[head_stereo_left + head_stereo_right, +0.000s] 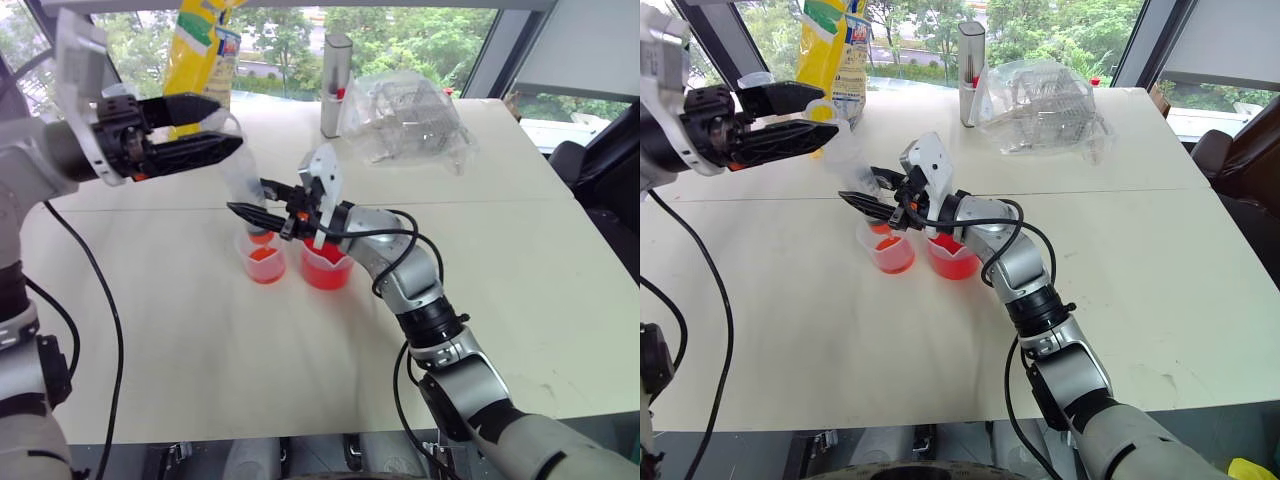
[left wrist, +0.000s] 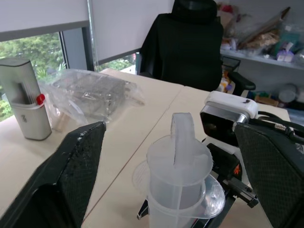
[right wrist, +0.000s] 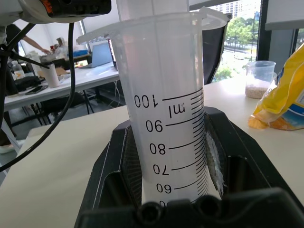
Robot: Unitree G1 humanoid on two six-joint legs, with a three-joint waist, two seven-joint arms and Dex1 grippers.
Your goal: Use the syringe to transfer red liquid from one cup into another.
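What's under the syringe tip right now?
The syringe stands over the left cup, which holds red liquid. The right gripper holds the barrel above the tip.

clear syringe (image 3: 168,118) with black markings, orange-red liquid (image 1: 325,272), yellow bag (image 1: 198,50)

Right tool (image 1: 862,197) is sitting mid-frame, clamping the syringe (image 1: 862,176) upright over the left cup (image 1: 889,249), with a second cup (image 1: 952,257) of red liquid (image 1: 954,264) close to it on the right. Left tool (image 1: 810,112) is hanging in the upper left, fingers parted, just above the plunger end. Both cups are standing on the tabletop (image 1: 1160,240).
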